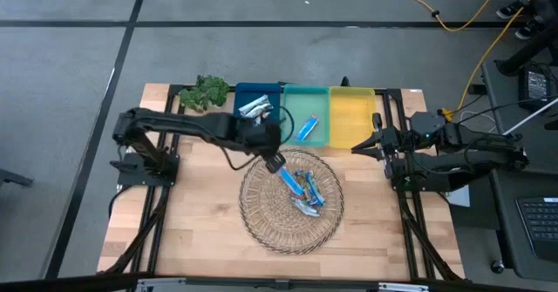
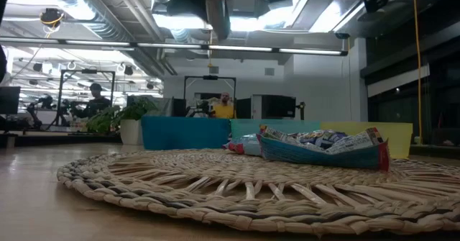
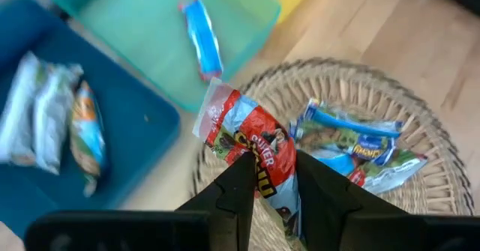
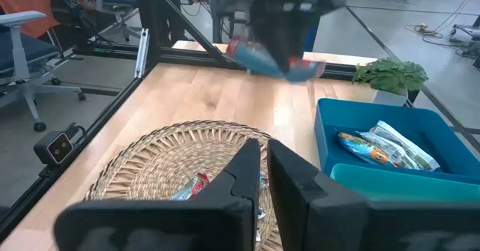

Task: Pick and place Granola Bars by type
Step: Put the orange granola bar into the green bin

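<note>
My left gripper (image 1: 276, 163) hangs over the far left part of the round woven mat (image 1: 261, 222), shut on a red-and-blue granola bar (image 3: 255, 142). Several more bars (image 1: 309, 196) lie in a heap on the mat. Two or three silver and blue bars (image 3: 45, 116) lie in the dark blue bin (image 1: 253, 91), and one blue bar (image 1: 307, 128) lies in the teal bin (image 1: 301, 100). The yellow bin (image 1: 353, 113) holds nothing that I can see. My right gripper (image 1: 362, 146) waits shut at the table's right side, near the yellow bin. My left gripper pinches the red-and-blue bar between its two fingers (image 3: 241, 177), about the middle of the wrapper (image 3: 264, 165). The fingers slant down from the table's left side. One crimped end (image 3: 214, 105) sticks out past the fingertips. The bar hangs clear of the mat (image 4: 262, 56).
A green leafy plant (image 1: 205, 91) stands at the far edge, left of the dark blue bin. Bare wooden table (image 1: 200, 231) lies left of and in front of the mat. The three bins stand side by side along the far edge.
</note>
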Controlling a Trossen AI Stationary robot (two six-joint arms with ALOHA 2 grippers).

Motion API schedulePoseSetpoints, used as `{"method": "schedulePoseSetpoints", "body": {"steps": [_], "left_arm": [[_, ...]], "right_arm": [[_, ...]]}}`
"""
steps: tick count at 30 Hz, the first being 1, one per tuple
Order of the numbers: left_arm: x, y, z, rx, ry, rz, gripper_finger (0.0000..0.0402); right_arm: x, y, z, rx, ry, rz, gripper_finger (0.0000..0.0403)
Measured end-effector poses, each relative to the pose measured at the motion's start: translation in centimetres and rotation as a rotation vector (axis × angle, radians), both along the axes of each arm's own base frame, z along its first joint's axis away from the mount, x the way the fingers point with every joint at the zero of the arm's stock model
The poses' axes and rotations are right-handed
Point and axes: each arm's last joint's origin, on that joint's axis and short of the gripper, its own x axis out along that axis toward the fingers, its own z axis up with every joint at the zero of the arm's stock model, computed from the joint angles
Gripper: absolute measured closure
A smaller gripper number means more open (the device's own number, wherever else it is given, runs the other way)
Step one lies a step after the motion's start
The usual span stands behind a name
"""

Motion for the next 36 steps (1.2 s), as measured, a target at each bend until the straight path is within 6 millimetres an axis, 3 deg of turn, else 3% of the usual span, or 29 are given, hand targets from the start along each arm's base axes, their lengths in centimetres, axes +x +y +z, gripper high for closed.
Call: {"method": "schedulePoseSetpoints", "body": {"steps": [10, 18, 27, 36], "left_arm": [[-1.8, 1.4, 3.5, 0.114, -0.100, -0.217, 0.0323], [-1.4, 2.8, 4.0, 0.168, -0.141, -0.353, 0.0323], [-1.3, 6.0, 4.6, 0.185, -0.223, -0.420, 0.0323], [0.3, 9.7, 4.9, 0.197, -0.408, -0.465, 0.0323]], "right_arm": [[0.0, 0.0, 0.0, 0.000, 0.000, 0.000, 0.0370], [0.0, 0.0, 0.0, 0.000, 0.000, 0.000, 0.0370], [0.0, 0.0, 0.0, 0.000, 0.000, 0.000, 0.0370], [0.0, 0.0, 0.0, 0.000, 0.000, 0.000, 0.0370]]}}
